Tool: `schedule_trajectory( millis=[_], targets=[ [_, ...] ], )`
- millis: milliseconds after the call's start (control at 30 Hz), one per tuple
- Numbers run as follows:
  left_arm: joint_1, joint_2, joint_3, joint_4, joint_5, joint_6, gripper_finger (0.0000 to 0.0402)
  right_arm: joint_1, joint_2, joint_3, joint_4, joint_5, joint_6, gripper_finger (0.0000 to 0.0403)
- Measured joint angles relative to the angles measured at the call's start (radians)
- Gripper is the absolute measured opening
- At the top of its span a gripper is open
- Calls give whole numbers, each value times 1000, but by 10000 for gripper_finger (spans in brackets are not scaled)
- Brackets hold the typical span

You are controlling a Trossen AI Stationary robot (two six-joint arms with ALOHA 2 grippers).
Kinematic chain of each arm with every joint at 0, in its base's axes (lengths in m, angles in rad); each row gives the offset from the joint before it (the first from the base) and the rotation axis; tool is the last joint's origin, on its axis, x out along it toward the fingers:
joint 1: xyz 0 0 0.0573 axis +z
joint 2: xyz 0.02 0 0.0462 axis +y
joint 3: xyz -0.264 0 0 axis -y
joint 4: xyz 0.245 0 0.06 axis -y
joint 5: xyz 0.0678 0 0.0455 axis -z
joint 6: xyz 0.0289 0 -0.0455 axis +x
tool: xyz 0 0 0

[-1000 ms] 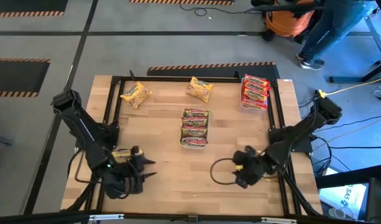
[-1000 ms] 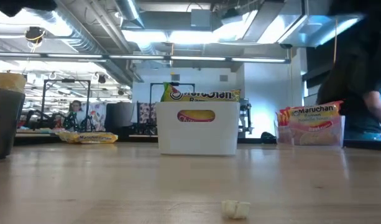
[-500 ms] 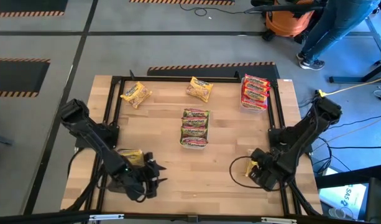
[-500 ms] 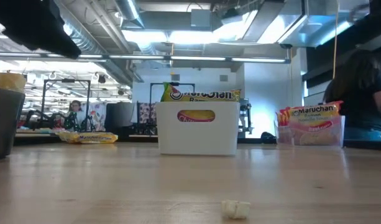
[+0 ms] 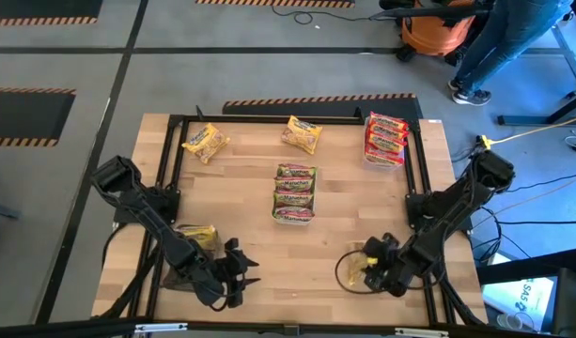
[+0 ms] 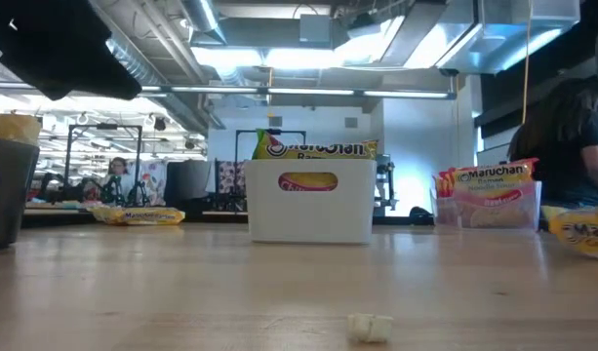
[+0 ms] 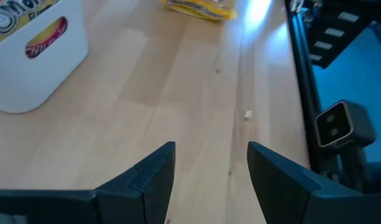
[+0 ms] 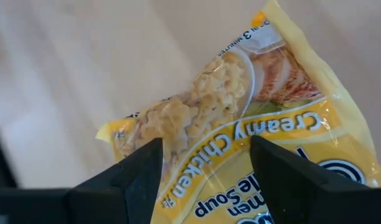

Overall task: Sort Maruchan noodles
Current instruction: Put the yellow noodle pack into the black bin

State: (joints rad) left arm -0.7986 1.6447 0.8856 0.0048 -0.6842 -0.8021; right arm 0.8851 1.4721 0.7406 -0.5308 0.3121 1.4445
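Observation:
My right gripper point(image 5: 372, 268) point(image 8: 206, 140) is near the table's near right corner, open and pointing left. A yellow Creamy Chicken packet point(image 8: 240, 124) point(image 5: 365, 264) point(image 6: 583, 232) lies tilted just past and between its fingers, low over the wood. My left gripper point(image 5: 242, 273) point(image 7: 212, 149) hovers open over bare wood near the near edge. Green packets fill a white bin point(image 5: 294, 192) point(image 6: 308, 200). Red packets sit in a clear tray point(image 5: 385, 139) point(image 6: 489, 195). Two yellow packets point(image 5: 205, 142) point(image 5: 302, 134) lie flat near the far edge. My right gripper has its open fingers point(image 8: 140, 174) on either side of the yellow packet's nearer end point(image 8: 215, 186). I cannot tell whether they touch it, or whether the packet rests on the table.
Another yellow packet point(image 5: 195, 235) lies at the near left, in a dark bin point(image 6: 1, 190). A small pale crumb point(image 6: 370, 327) sits on the wood close to the near edge. A black frame rail point(image 5: 414, 169) borders the table. A person point(image 5: 513, 38) stands beyond the far right corner.
My left gripper has moved from the yellow packet at the near left toward the near edge and to the right. My right gripper swung toward the right edge, then came back left and nearer. The yellow packet has moved along with it and now shows at the low view's right edge.

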Motion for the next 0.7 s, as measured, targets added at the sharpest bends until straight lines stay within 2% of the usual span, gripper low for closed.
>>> schedule_trajectory(
  millis=[300, 500, 700],
  targets=[
    [5, 0, 0, 21, 10, 0, 194, -75, 155, 31, 369, 42, -316, 236],
    [45, 21, 1, 121, 26, 50, 194, -102, 193, 115, 436, 97, -530, 236],
    [93, 83, 0, 304, 112, 153, 194, -84, 192, 174, 426, 96, -582, 236]
  ],
)
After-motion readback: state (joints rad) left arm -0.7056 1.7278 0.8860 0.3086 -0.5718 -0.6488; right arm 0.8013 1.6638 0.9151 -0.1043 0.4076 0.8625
